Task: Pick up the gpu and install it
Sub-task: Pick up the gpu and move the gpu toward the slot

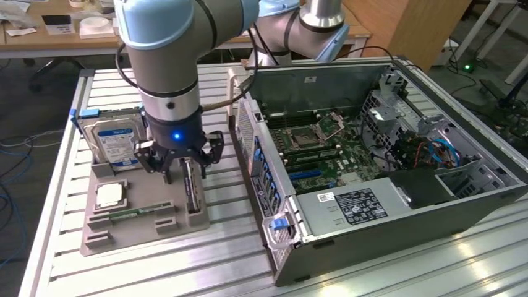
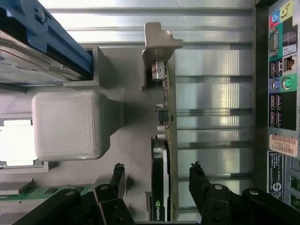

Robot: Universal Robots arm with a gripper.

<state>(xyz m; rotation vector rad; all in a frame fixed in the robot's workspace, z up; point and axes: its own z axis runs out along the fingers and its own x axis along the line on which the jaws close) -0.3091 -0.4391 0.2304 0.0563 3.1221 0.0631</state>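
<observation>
Hand point(image 2: 157, 169) is open and holds nothing, one finger on either side of the gpu point(image 2: 163, 187) and apart from it. The gpu stands on edge in a grey tray point(image 1: 136, 232) beside the computer case point(image 1: 264, 185), probably so both faces can be gripped.

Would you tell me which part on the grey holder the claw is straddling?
The gpu, the thin black card standing on edge between the fingers of the open claw; the hard drive, processor and memory stick sit aside.

You were in a robotics lab: a robot arm point(image 1: 165, 55) over a slatted aluminium bench point(image 1: 206, 266), an opened computer case point(image 1: 330, 80) on it, wooden desks point(image 1: 49, 40) and floor cables point(image 1: 10, 148) behind.
</observation>
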